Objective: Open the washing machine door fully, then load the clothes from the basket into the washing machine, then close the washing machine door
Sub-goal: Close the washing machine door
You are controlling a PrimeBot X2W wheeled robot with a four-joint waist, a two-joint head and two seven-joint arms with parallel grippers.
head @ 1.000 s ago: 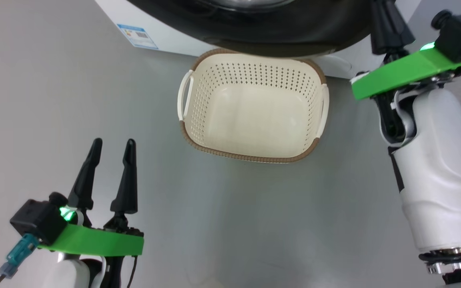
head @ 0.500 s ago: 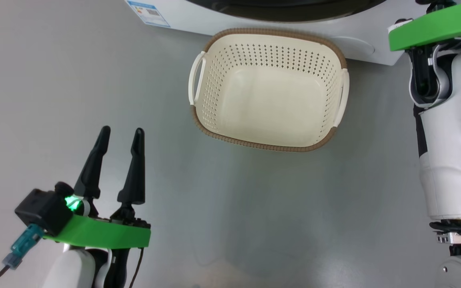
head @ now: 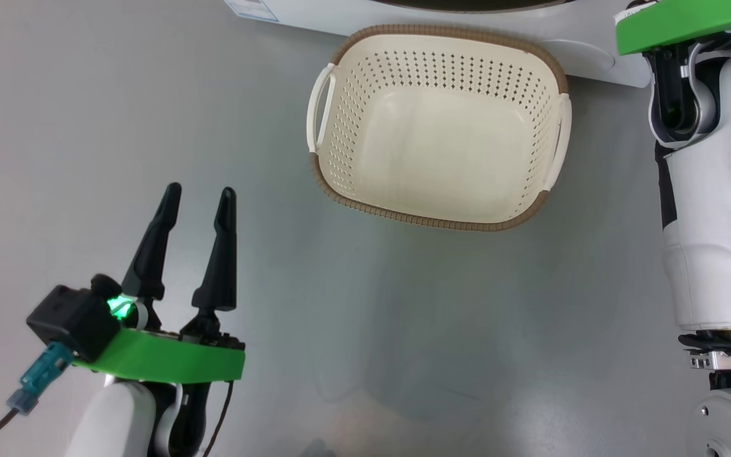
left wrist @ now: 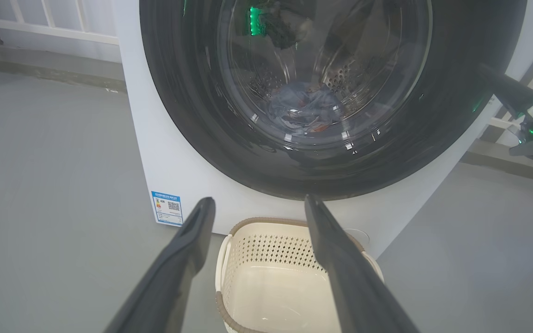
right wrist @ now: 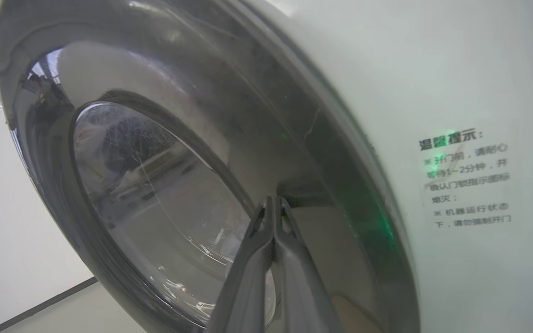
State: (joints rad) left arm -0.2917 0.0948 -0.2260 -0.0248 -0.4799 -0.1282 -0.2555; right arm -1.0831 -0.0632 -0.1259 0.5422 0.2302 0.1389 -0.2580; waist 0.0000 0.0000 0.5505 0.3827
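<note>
Washing machine door (left wrist: pixel 326 69): lay shut, flat against the front of the washing machine (left wrist: pixel 188 175), with the glass bowl facing near, toward the robot. Being round, it had no long axis to note. Its wide black rim spanned most of the white front. Clothes (left wrist: pixel 303 108) were seen through the glass as a bluish heap low in the drum, behind the door's centre.

Basket (head: pixel 441 146) stood on the grey floor (head: pixel 150 95), just near of the machine's foot and below the door's lowest arc. Its long axis ran left to right, slightly skewed, with one handle at each short end and the mouth facing up. Blue label sticker (left wrist: pixel 168 208) sat at the machine's lower left corner, left of the basket.

Left gripper (head: pixel 201 189): fingers were apart with nothing between them. They pointed far, toward the machine, from well left and near of the basket.

Right gripper (right wrist: pixel 273 201): fingers were pressed together with nothing between them. The tips were at the right side of the door's glossy rim, by a dark recess. Whether they touched the rim could not be told. The left wrist view showed the same dark fingers reaching the rim's right edge. Right forearm (head: pixel 714 222) stood right of the basket.
</note>
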